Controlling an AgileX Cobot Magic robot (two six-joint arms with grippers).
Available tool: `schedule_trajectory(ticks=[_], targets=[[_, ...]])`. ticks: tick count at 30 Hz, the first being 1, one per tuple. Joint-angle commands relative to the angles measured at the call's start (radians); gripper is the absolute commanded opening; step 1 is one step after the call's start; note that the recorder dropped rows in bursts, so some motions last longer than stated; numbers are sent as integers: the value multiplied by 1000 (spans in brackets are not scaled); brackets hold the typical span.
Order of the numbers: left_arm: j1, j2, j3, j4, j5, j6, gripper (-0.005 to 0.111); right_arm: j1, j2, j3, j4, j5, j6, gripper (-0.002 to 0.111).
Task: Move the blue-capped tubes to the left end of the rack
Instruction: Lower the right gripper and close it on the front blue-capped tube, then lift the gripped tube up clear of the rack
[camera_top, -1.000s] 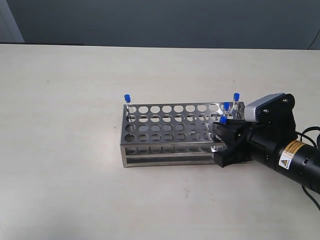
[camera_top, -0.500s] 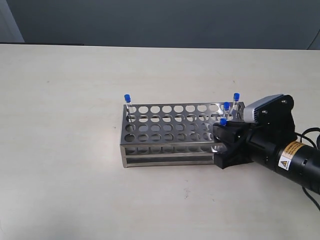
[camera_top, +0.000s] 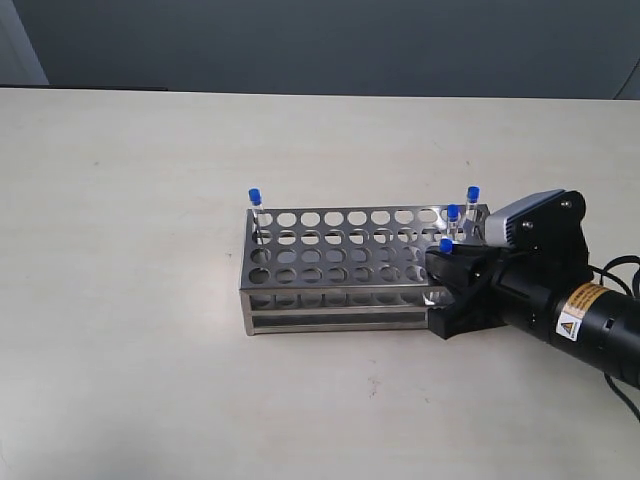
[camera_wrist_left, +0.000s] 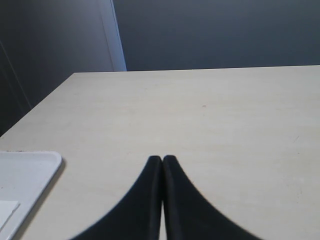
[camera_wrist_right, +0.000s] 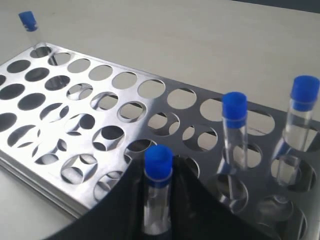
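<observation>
The steel rack (camera_top: 340, 255) lies mid-table. One blue-capped tube (camera_top: 255, 197) stands in its far-left corner hole. Two more tubes (camera_top: 472, 193) (camera_top: 453, 213) stand at the right end. My right gripper (camera_top: 450, 262) is at the rack's right end, shut on a fourth blue-capped tube (camera_top: 446, 243). In the right wrist view that tube (camera_wrist_right: 159, 160) stands upright between the black fingers of the right gripper (camera_wrist_right: 158, 172), over the rack (camera_wrist_right: 50, 189), with the two neighbours (camera_wrist_right: 234, 112) (camera_wrist_right: 304, 95) beside it. My left gripper (camera_wrist_left: 162, 159) is shut and empty over bare table.
A white tray (camera_wrist_left: 25, 175) lies at the table edge beside the left gripper. Most of the rack's holes between the left-end tube and the right-end tubes hold nothing. A dark wall backs the table.
The right arm has sunk a touch; the tube in its grip has hardly moved. The rack and the other tubes are as they were.
</observation>
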Motion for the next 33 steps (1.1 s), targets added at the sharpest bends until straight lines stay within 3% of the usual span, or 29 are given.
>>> schedule_trajectory(ticks=[1,17,33], targets=[[2,-6,2,-1,-2,-5,0,-4,-5,-2,-6,3,1,-1],[2,-6,2,-1,-2,-5,0,-4,-10,-2,-6,10,1,-1],[2,-6,2,-3,-2,-5,0,-4,-268,-2,-2,201,-7,-1]])
